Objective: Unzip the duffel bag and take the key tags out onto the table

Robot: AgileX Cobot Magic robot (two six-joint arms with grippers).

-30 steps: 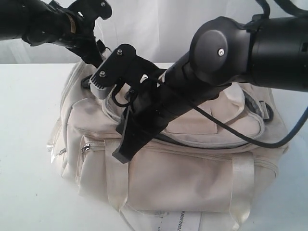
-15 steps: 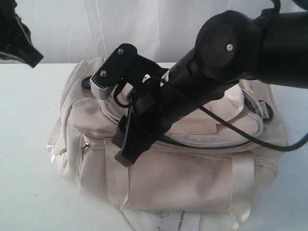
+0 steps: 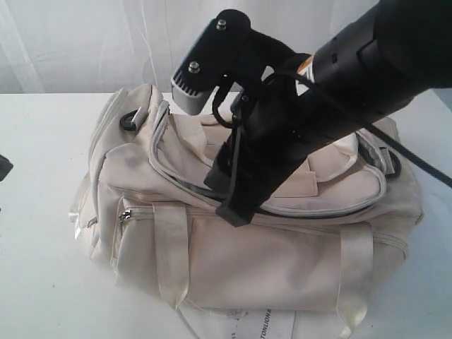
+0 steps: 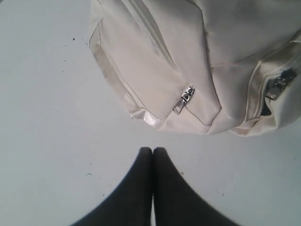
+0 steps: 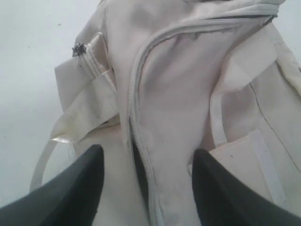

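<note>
One broad white table [image 3: 42, 268] was seen, with the duffel bag [image 3: 282, 268] lying at its middle, one long side turned to the near edge. Over the bag's top the right gripper [image 5: 146, 160] was poised with its jaws spread wide, grasping nothing, astride the main zipper [image 5: 134, 117]. The left gripper [image 4: 152, 155] was found high over bare table to the left of the bag, its jaws pressed together on nothing. The zipper appeared parted from its left stretch round to its right end, where a dark slit showed, so the unzipping was judged done. A hold on the flap was judged to be called for next, to widen the mouth. Nothing could be made out inside the bag; the key tags were not seen and were presumed within. A side pocket pull [image 4: 186, 96] hung at a closed pocket, and a paper hang-tag [image 3: 261, 326] lay at the near edge
</note>
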